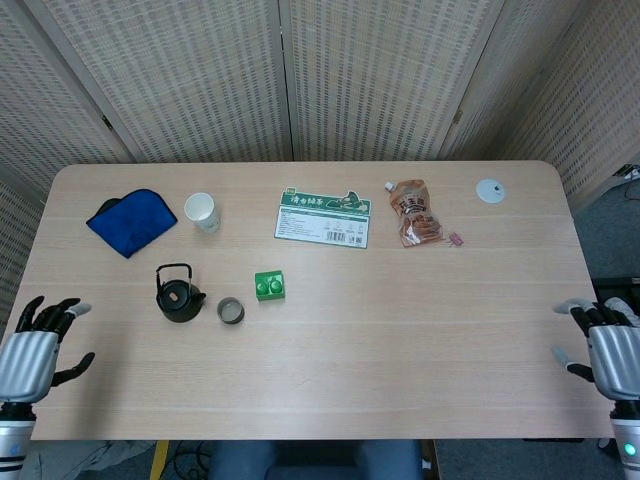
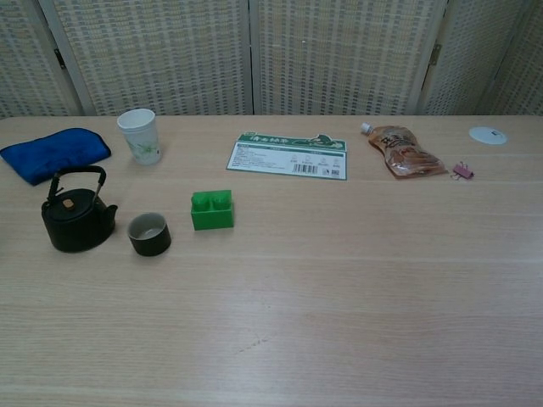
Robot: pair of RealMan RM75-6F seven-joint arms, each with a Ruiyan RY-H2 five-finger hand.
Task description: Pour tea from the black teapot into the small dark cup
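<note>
The black teapot [image 1: 179, 295] [image 2: 77, 217] stands upright on the left part of the table, handle raised. Just to its right sits the small dark cup [image 1: 231, 311] [image 2: 149, 234], upright, a little apart from the pot. My left hand [image 1: 34, 351] hovers off the table's front left corner with fingers spread, holding nothing, well away from the teapot. Off the front right corner my right hand [image 1: 607, 353] is also empty with fingers apart. Neither hand shows in the chest view.
A green block [image 1: 269, 286] lies right of the cup. Further back are a white paper cup [image 1: 202, 212], a blue cloth [image 1: 131, 221], a green card [image 1: 324, 217], a brown pouch [image 1: 414, 213], a small pink clip [image 1: 456, 239] and a white disc [image 1: 490, 191].
</note>
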